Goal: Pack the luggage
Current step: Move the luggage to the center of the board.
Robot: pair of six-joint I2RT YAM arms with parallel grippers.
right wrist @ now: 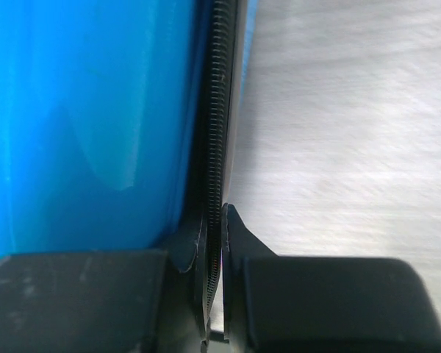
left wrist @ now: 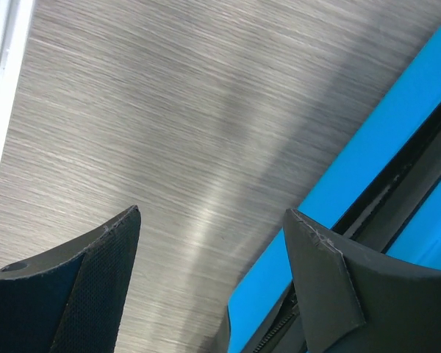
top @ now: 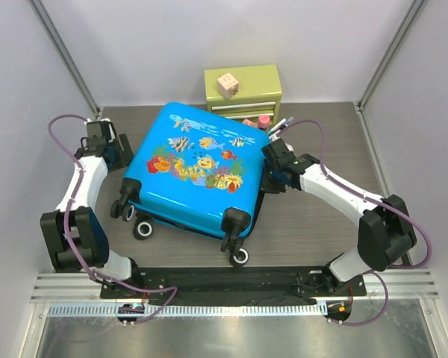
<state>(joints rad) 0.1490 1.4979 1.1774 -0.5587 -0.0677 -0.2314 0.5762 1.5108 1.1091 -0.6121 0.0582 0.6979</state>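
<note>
Two grippers stand at opposite flanks of the luggage point(top: 198, 168). It lies flat on the table point(top: 321, 224), printed shell up, wheels toward the arm bases, its halves brought together.

At the luggage's left flank, the left gripper point(left wrist: 213, 213) hangs with its jaws released and spread wide. Nothing lies between them but bare table. One of its fingers point(left wrist: 331, 272) sits just beside the blue shell, near the dark seam. Judgement: it is posted there to steady the case against sideways drag, not to grasp anything.

Behind the luggage stands a small green drawer chest point(top: 246, 78) with a pale block point(top: 228, 83) on top. Between the chest and the luggage's rear right corner lie a pink item point(top: 263, 119) and some pale stick-like pieces point(top: 284, 123). What they are, I cannot tell. If they belong to the load, the packing is incomplete.

At the luggage's right flank, the right gripper point(right wrist: 214, 224) is clenched on the zip point(right wrist: 217, 132), whose toothed track runs straight up from between the pads. Whether the slider or only the tape is pinched cannot be told from here. Judgement: the grip is set in line with the track so that a pull would travel along the seam, which suits the closing step. Risks noted: the thin zip may slip out of the pinch, and the case may slide if the left side does not hold it.
</note>
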